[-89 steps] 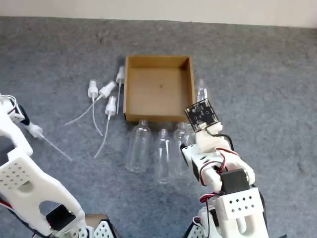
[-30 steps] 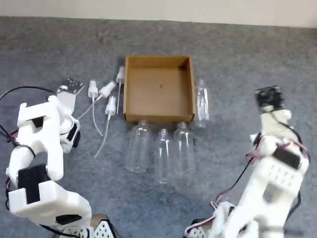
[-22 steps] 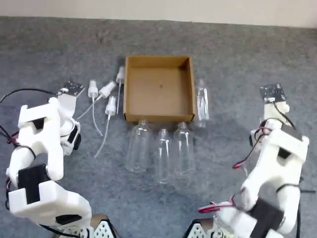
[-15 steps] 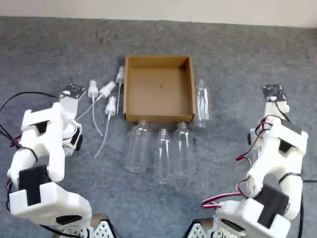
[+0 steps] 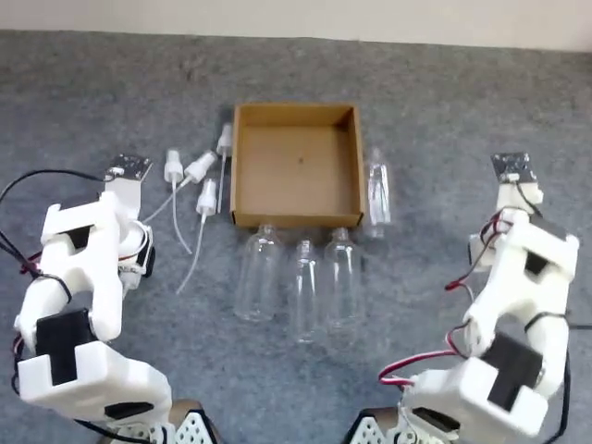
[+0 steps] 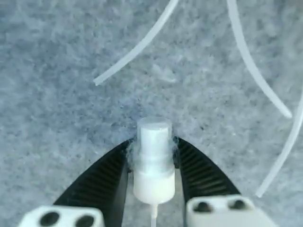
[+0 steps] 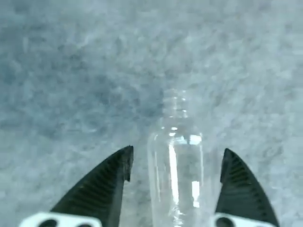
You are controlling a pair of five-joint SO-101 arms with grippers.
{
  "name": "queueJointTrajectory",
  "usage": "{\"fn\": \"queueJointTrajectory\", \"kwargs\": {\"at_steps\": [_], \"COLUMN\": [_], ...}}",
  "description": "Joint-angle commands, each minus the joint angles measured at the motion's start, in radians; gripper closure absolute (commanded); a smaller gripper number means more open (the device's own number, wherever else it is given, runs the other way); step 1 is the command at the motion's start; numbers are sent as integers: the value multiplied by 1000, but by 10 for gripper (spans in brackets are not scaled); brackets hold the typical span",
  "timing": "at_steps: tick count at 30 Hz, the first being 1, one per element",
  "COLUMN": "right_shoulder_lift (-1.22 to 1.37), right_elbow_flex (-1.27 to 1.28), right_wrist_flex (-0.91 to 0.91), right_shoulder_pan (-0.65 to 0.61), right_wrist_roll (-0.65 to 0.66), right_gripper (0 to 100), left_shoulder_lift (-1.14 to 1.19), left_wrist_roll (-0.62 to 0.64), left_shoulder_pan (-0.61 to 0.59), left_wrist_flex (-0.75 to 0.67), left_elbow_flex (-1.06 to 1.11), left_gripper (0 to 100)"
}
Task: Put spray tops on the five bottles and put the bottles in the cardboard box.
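Got the left gripper (image 6: 152, 142) pinching a top (image 6: 153, 170) around its body, cap end poking out past the fingertips, parked well off to the left of the box (image 5: 234, 166) and a bit nearer than it. About as far out on the right of the box, got the right gripper (image 7: 177, 150) spread wide with a clear bottle (image 7: 176, 161) between the jaws, neck pointing away, gaps on both sides at the tips. That one's resting on the carpet.

Then got three more bottles (image 5: 259, 273) (image 5: 303, 289) (image 5: 342, 277) lying side by side just in front of the box, necks right up at its near wall. Seeing just bare cardboard floor inside the box, open on top. Also got a fifth bottle (image 5: 376, 192) lying along the box's right wall, just beside it. Got four loose tops (image 5: 173, 166) (image 5: 200, 167) (image 5: 224, 140) (image 5: 207, 198) scattered just left of the box, thin tubes trailing nearer.

Looks like grey carpet (image 5: 462, 111) under everything, with a pale strip (image 5: 296, 14) beyond the box, past the carpet's far edge.
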Motion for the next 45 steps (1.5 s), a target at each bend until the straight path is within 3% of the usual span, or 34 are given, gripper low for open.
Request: {"fn": "queueJointTrajectory", "kwargs": {"at_steps": [1, 8, 13, 18, 26, 31, 39, 45], "right_shoulder_lift": [62, 220, 259, 289, 302, 232, -222, -541], "right_elbow_flex": [-202, -432, -437, -435, -438, -447, -341, -147], "right_wrist_flex": [128, 274, 348, 351, 348, 395, 390, 309], "right_shoulder_pan": [-25, -16, -16, -1, 2, -5, -213, -530], "right_wrist_roll": [-11, 34, 137, 144, 141, 117, -71, -212], "right_gripper": [772, 772, 772, 773, 998, 995, 995, 995], "left_shoulder_lift": [-42, -41, -41, -44, -44, -73, -483, -848], "left_wrist_roll": [11, 11, 11, 11, 11, 18, 130, 288], "left_shoulder_pan": [35, 28, 28, 28, 28, 27, 35, 36], "left_wrist_flex": [-20, -26, -26, -26, -21, -18, 150, 160], "left_elbow_flex": [-2, -2, -4, -4, -2, -36, -189, -277], "left_gripper": [995, 995, 995, 995, 995, 997, 997, 998]}}
